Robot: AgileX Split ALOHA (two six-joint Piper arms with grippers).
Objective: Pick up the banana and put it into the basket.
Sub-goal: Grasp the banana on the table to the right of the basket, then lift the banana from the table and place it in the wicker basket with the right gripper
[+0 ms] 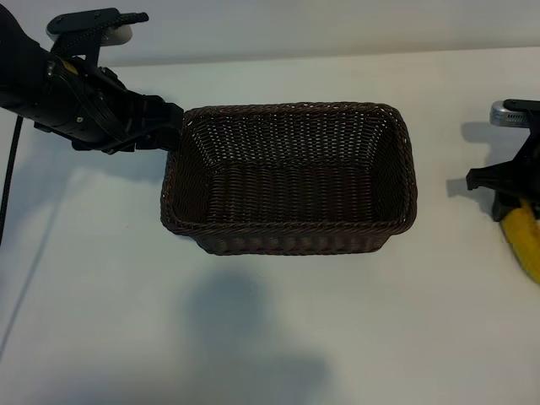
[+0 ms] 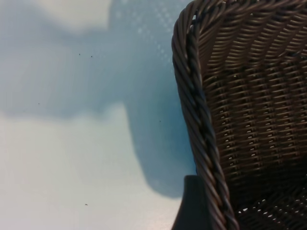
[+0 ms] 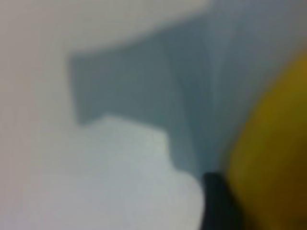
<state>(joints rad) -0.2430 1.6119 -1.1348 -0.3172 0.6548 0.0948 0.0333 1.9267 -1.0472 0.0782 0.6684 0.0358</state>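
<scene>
Exterior view: one banana (image 1: 523, 239), one basket (image 1: 291, 177).

A smooth white table (image 1: 270, 337) carries everything. Near its centre sits a rectangular dark brown woven wicker basket (image 1: 291, 240) with rounded corners and sloping sides (nothing shows inside it). At three o'clock from the basket, well apart, a curved yellow banana (image 1: 525, 239) lies at the table's edge of view.
</scene>
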